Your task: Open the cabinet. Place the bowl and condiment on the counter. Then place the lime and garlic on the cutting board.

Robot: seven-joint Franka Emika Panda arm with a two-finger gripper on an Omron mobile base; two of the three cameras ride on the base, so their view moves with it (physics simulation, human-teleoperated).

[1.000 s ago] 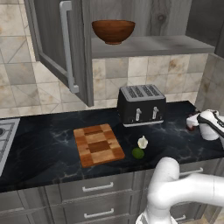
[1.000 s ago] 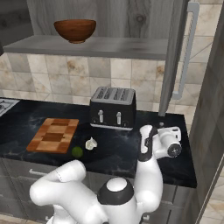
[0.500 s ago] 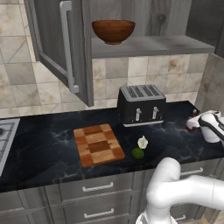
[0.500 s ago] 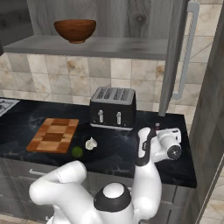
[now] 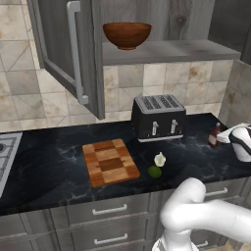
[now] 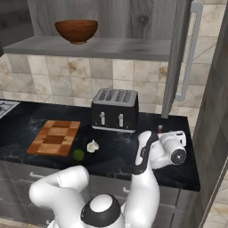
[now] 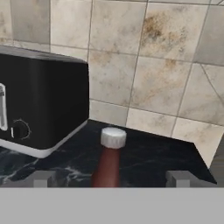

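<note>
The condiment [image 7: 108,162], a dark red-brown bottle with a white cap, stands upright on the black counter [image 5: 49,166] to the right of the toaster. My gripper [image 7: 110,179] is open, its fingertips [image 7: 42,178] wide apart on either side of the bottle and clear of it. From the base I see the gripper [image 5: 221,138] level with the condiment [image 5: 214,136] at the counter's right end. The cabinet [image 5: 63,54] is open, and the bowl [image 5: 126,34] sits on its shelf. The garlic [image 5: 160,159] and lime [image 5: 155,171] lie just right of the cutting board [image 5: 110,162].
A black toaster [image 5: 158,117] stands against the tiled wall between the board and the bottle. The right cabinet door [image 6: 180,58] hangs open above my hand. A stove corner [image 5: 6,152] shows at far left. Grey drawers [image 5: 105,211] run under the counter.
The jaws have spread wide and let go of the condiment, which now stands on the counter. The hand itself has drawn back from the bottle.
</note>
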